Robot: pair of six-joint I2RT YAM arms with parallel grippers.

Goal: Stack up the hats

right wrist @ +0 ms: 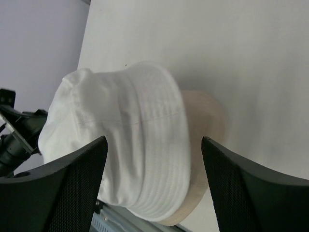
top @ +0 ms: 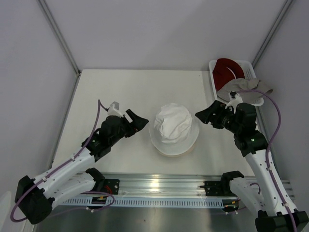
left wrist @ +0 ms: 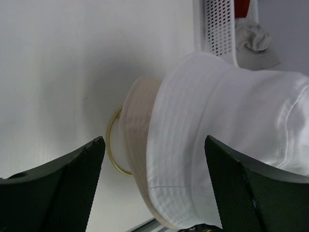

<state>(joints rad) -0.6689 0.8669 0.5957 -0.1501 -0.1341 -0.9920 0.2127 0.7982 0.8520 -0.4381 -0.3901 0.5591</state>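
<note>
Top external view: the white hat [top: 174, 126] sits on the beige hat [top: 168, 154], mid tabletop [top: 120, 92] (only a beige edge peeks out). Grey hat [top: 242, 87] and dark red hat [top: 226, 68] lie in the far-right basket [top: 249, 68]. Left end effector [top: 137, 121] and right end effector [top: 203, 116] are spread, holding nothing.

We see only the brim of the beige hat [left wrist: 137, 116]; the white hat [left wrist: 231, 130] covers the rest. The gold ring [left wrist: 109, 142] is mostly tucked under the beige brim. In the basket [top: 249, 70], the grey hat [top: 244, 87] hides part of the dark red hat [top: 224, 67].
</note>
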